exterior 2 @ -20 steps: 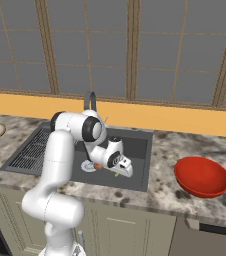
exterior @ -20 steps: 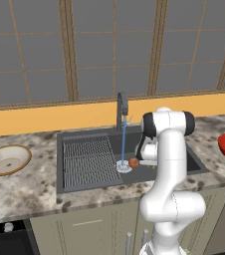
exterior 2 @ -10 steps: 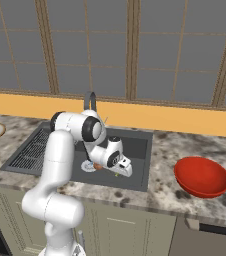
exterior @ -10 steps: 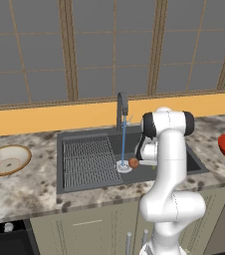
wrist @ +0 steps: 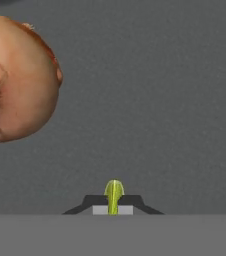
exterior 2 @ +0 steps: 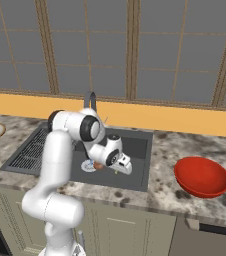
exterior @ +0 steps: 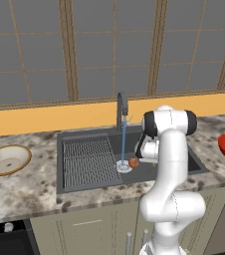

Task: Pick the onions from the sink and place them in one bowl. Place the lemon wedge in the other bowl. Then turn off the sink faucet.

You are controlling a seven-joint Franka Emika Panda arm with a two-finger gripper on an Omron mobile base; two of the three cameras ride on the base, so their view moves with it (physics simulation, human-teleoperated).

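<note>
One onion [exterior: 133, 162] shows on the floor of the sink [exterior: 84, 182], just beside the round white drain [exterior: 124, 167], on the side away from the ribbed rack [exterior: 88, 159]. Water stream [exterior: 123, 142] falls from the faucet [exterior: 121, 110] onto that drain, so the tap is running.

Gripper [wrist: 113, 199] is down inside the sink, at the end farthest from the rack. Hand view: the two dark tips stand nearly together with the lemon wedge [wrist: 113, 193] pinched upright between them, a thin yellow-green sliver rising a little above the tips. Whether the wedge is lifted off the basin floor or resting on it cannot be told. Same view: the onion [wrist: 16, 80] sits large near the wedge, apart from it, not touching the tips; only grey sink floor lies between them.

Right base view: the wrist [exterior 2: 116, 156] hangs low over the sink floor, with the onion [exterior 2: 99, 165] just beside it and the drain next to that.

Red bowl [exterior 2: 202, 176] sits on the counter beyond the end of the sink where the arm works. Beige bowl [exterior: 6, 159] sits on the counter beyond the rack end of the sink, well apart from it.
</note>
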